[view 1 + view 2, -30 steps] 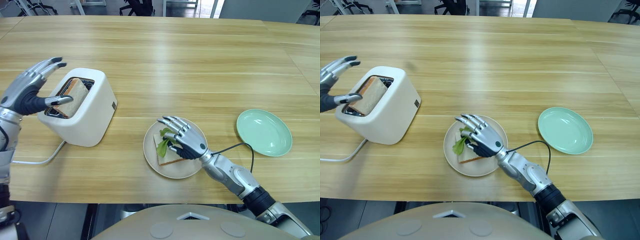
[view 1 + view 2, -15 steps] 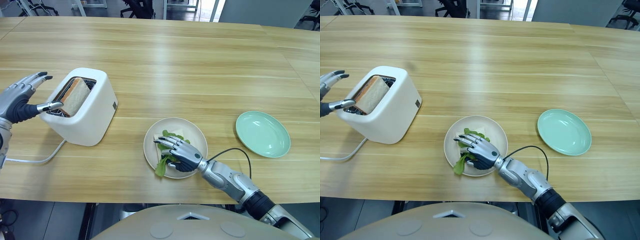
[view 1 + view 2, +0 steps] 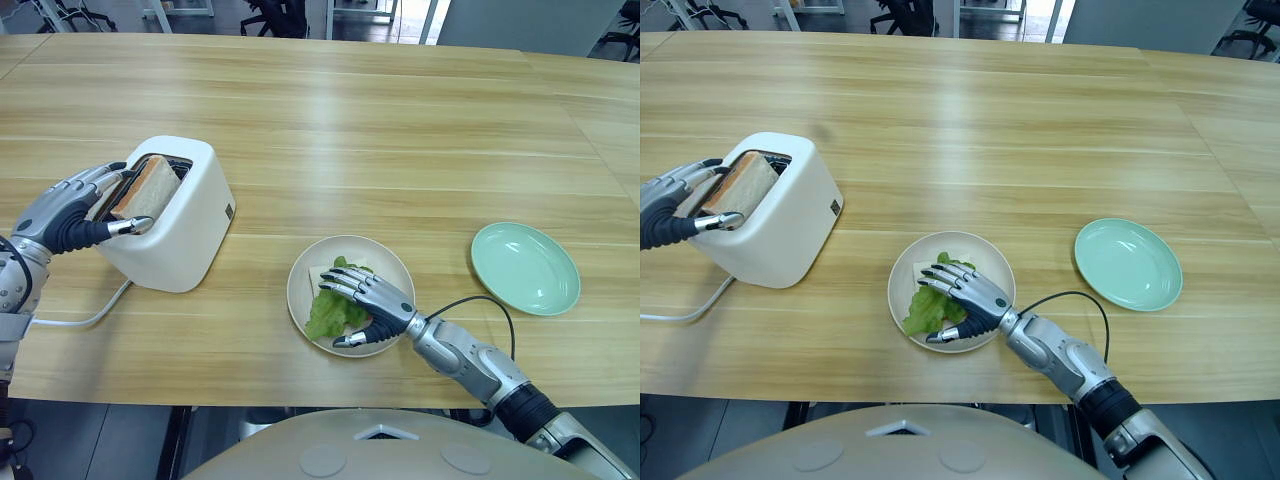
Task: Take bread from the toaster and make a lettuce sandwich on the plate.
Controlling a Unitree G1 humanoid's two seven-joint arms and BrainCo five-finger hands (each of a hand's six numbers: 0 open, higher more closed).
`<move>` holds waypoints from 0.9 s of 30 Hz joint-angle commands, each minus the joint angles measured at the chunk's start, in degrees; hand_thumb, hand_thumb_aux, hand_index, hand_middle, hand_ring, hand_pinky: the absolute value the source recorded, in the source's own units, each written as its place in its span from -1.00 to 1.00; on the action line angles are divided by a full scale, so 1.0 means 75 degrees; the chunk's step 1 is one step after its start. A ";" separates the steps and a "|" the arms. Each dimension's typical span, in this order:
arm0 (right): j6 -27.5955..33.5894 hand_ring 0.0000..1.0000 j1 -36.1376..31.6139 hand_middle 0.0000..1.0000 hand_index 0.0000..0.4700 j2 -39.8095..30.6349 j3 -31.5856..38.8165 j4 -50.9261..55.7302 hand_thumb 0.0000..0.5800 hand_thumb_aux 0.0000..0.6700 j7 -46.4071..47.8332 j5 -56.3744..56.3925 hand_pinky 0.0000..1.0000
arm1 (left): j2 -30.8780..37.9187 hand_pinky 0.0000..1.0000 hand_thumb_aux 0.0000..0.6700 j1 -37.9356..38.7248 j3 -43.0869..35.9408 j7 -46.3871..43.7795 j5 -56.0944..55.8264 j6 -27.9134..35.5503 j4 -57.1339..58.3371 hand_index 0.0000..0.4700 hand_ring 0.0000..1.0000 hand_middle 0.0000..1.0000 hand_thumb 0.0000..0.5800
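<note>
While the left hand (image 3: 70,208) has its fingers spread beside the bread slice (image 3: 150,190) standing in the white toaster (image 3: 175,240), the right hand (image 3: 375,300) lies spread flat on the lettuce (image 3: 322,312), gripping nothing. The leaf covers a second slice (image 3: 318,274) on the beige plate (image 3: 297,275). The toaster's small dark side label (image 3: 228,212) is too small to read.
</note>
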 commanded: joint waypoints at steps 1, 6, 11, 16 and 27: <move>-0.0160 -1.00 0.0094 -1.00 -1.00 0.0042 -0.0215 -0.0275 -1.00 -1.00 0.0205 0.0444 -1.00 | 0.0062 -1.00 0.09 0.0054 -0.0316 -0.0172 -0.0010 -0.0101 0.0012 0.07 -1.00 -1.00 0.59; -0.0249 -1.00 0.0150 -1.00 -1.00 0.0094 -0.0369 -0.0400 -1.00 -1.00 0.0311 0.0684 -1.00 | 0.0041 -1.00 0.55 0.0011 -0.0473 -0.0184 -0.0062 -0.0181 0.0115 0.51 -1.00 -1.00 0.90; -0.0333 -1.00 0.0188 -1.00 -1.00 0.0180 -0.0514 -0.0448 -1.00 -1.00 0.0371 0.0819 -1.00 | 0.0020 -1.00 1.00 -0.0077 -0.0476 -0.0151 -0.0227 -0.0287 0.0141 0.96 -1.00 -1.00 1.00; -0.0343 -1.00 0.0149 -1.00 -1.00 0.0260 -0.0587 -0.0298 -1.00 -1.00 0.0389 0.0800 -1.00 | -0.0232 -1.00 1.00 -0.0324 -0.0236 -0.0229 -0.0989 -0.0140 -0.0035 0.96 -1.00 -1.00 1.00; -0.0420 -1.00 0.0120 -1.00 -1.00 0.0435 -0.0648 -0.0104 -1.00 -1.00 0.0369 0.0734 -1.00 | -0.0723 -1.00 1.00 -0.0986 0.0215 -0.0294 -0.2206 0.0751 -0.0282 0.96 -1.00 -1.00 1.00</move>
